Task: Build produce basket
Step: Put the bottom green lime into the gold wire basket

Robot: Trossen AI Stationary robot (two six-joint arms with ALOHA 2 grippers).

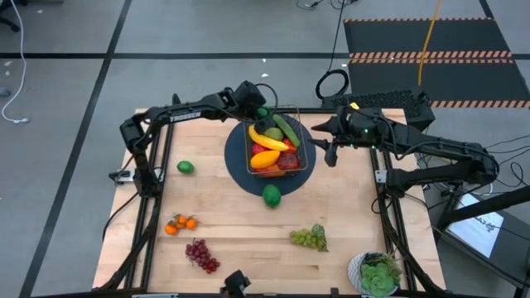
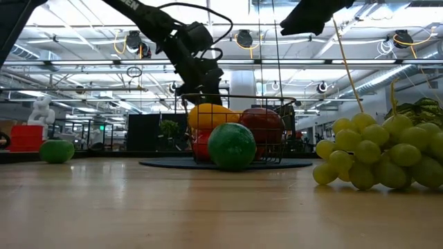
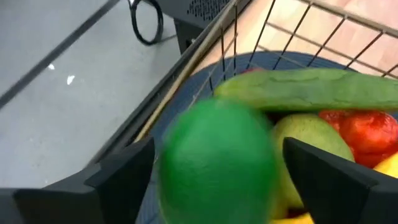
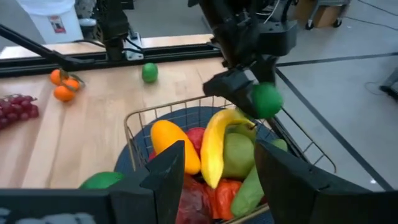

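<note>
The wire basket (image 1: pixel 305 156) stands on a round dark-blue mat (image 1: pixel 238 161) at mid-table. It holds a banana (image 1: pixel 267 137), a cucumber (image 1: pixel 286 127), a pear (image 4: pixel 236 155), a mango (image 1: pixel 265 158) and red fruit. My left gripper (image 3: pixel 217 174) slants down over the basket's far left corner, open, with a green lime (image 3: pixel 214 165) between its fingers. My right gripper (image 4: pixel 217 180) hangs half open and empty above the basket's right side. Loose on the table lie two limes (image 1: pixel 185 167) (image 1: pixel 272 195), oranges (image 1: pixel 180 223), purple grapes (image 1: pixel 201 254) and green grapes (image 1: pixel 309 238). My left gripper has the lime (image 4: pixel 266 99) between its two fingers (image 3: pixel 124 180), clear above the basket's far left corner. The lime shows blurred with a thin gap on either side, so I cannot tell whether the fingers touch it.
A leafy plant in a white pot (image 1: pixel 379 273) stands at the near right corner. The arms' dark frames run along the table's left and right sides. Bare wood lies between the mat and the near fruit.
</note>
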